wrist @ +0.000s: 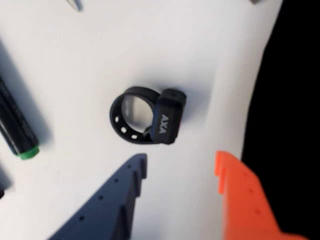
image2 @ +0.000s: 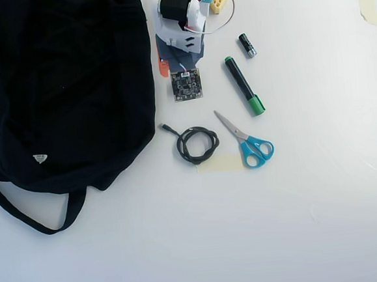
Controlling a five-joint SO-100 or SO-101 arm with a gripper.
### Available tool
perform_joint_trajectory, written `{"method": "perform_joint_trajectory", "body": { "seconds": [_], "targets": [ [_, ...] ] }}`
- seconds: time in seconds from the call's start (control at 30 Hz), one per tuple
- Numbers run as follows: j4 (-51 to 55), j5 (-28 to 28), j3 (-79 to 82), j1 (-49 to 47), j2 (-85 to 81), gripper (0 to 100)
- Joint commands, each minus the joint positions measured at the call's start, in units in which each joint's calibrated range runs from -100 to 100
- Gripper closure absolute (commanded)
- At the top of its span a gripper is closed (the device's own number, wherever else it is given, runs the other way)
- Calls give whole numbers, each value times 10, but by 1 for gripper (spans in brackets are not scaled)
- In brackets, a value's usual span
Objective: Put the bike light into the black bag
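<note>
In the wrist view the bike light (wrist: 150,117), a black ring with a chunky block marked AXA, lies on the white table. My gripper (wrist: 181,157) is open just short of it, navy finger (wrist: 120,195) on the left and orange finger (wrist: 245,195) on the right, neither touching it. A dark edge of the black bag (wrist: 292,100) fills the right side. In the overhead view the black bag (image2: 60,86) lies floppy at the left with its strap and white tag. The arm (image2: 179,24) reaches down beside it, its orange finger (image2: 163,68) peeking out. The arm hides the bike light there.
A black marker with a green cap (image2: 243,88) (wrist: 20,135) lies right of the arm in the overhead view. Also there: a small battery (image2: 247,45), blue-handled scissors (image2: 249,143), a coiled black cable (image2: 197,145) and a strip of tape (image2: 367,3).
</note>
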Motion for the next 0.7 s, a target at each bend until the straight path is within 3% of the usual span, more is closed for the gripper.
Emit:
{"method": "perform_joint_trajectory", "body": {
  "seconds": [0.0, 0.2, 0.4, 0.67],
  "targets": [
    [-14, -4, 3, 3, -10, 82],
    [-14, -4, 9, 5, -5, 81],
    [-14, -4, 7, 6, 21, 73],
    [-35, -4, 8, 6, 34, 69]
  ]
}}
